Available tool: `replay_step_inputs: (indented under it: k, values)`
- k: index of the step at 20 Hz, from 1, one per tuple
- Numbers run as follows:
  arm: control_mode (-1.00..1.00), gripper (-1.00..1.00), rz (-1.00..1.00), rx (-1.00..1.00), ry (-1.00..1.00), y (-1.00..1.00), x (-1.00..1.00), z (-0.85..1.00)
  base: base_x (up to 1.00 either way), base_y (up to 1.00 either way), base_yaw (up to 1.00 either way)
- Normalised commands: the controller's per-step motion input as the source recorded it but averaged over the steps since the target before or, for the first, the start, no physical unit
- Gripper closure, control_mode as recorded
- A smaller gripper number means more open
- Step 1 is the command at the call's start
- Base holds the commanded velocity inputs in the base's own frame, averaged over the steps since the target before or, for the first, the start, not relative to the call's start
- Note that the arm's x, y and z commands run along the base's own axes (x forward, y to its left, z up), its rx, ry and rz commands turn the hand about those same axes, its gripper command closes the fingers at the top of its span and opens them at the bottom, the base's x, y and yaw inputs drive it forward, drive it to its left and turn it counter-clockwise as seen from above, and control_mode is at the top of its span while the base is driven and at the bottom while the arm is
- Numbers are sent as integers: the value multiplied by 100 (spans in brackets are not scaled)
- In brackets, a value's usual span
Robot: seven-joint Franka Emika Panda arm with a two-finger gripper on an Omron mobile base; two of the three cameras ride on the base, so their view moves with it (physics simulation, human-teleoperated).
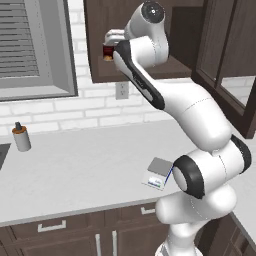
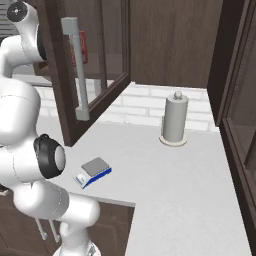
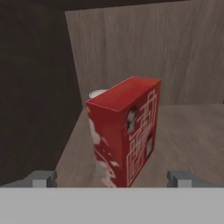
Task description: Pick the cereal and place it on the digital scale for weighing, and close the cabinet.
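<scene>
You had one cereal box (image 3: 124, 131) upright on the cabinet (image 3: 192, 131) shelf, one digital scale (image 1: 158, 173) on the counter (image 1: 75, 170). Your gripper (image 3: 111, 179) stood spread wide, box at twelve o'clock, untouched.

Arm (image 1: 200, 120): glossy white shell, rounded tubular links, fat bulbous segments low down. Joints marked by dark bands; one black ring with a grey disc cap at the top joint (seen in both base views). A black strip runs along one upper link. Finger tips (image 3: 43, 178) small, grey, blocky. No cables or screws visible.
</scene>
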Motion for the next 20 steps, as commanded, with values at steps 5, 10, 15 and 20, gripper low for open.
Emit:
replay_step_inputs:
  k: [5, 10, 15, 20]
  values:
    - [-100, -100, 0, 0, 0, 0, 7, 0, 0, 0, 0]
    - [-100, -100, 0, 0, 1, -2, 12, 0, 0, 0, 0]
    - [-100, -100, 0, 0, 0, -3, 9, 0, 0, 0, 0]
    - [-100, -100, 0, 0, 0, 0, 17, 0, 0, 0, 0]
